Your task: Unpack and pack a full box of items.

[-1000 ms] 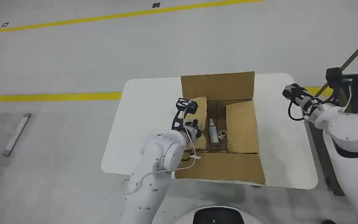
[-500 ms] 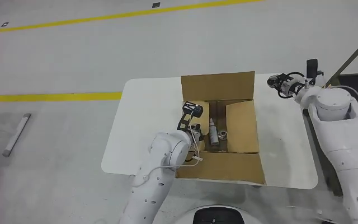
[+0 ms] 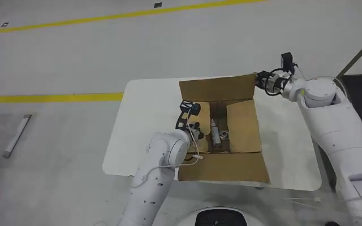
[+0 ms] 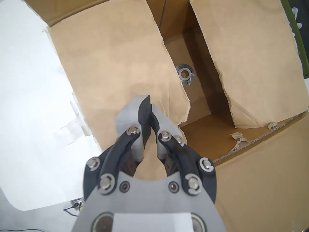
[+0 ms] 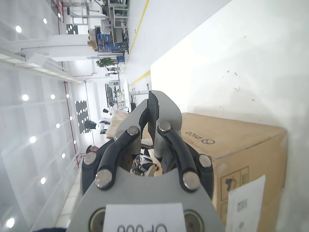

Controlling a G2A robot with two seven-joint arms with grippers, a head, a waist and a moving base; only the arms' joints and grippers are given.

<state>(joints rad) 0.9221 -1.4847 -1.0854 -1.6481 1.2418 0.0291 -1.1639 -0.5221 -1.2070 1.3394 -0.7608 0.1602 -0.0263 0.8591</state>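
Observation:
An open cardboard box (image 3: 226, 167) stands on the white table (image 3: 141, 124). Down in its middle gap lie a slim grey bottle (image 3: 214, 133) and a metal ring (image 3: 225, 135), the ring (image 4: 185, 74) also seen past a torn flap edge. My left gripper (image 3: 191, 113) (image 4: 147, 103) hovers shut and empty over the left inner flap (image 4: 115, 61). My right gripper (image 3: 261, 79) (image 5: 152, 102) is shut and empty at the right end of the box's back flap (image 3: 218, 87), beside the box's outer wall (image 5: 241, 146).
The right inner flap (image 3: 244, 129) (image 4: 243, 56) lies folded in over the box. Bare table lies left of the box and on its right side (image 3: 288, 141). A white label (image 5: 243, 204) is stuck on the box's outer wall.
My right arm swung in from the table's right edge to the back flap's right end. The back flap shifted slightly left. The left gripper barely moved.

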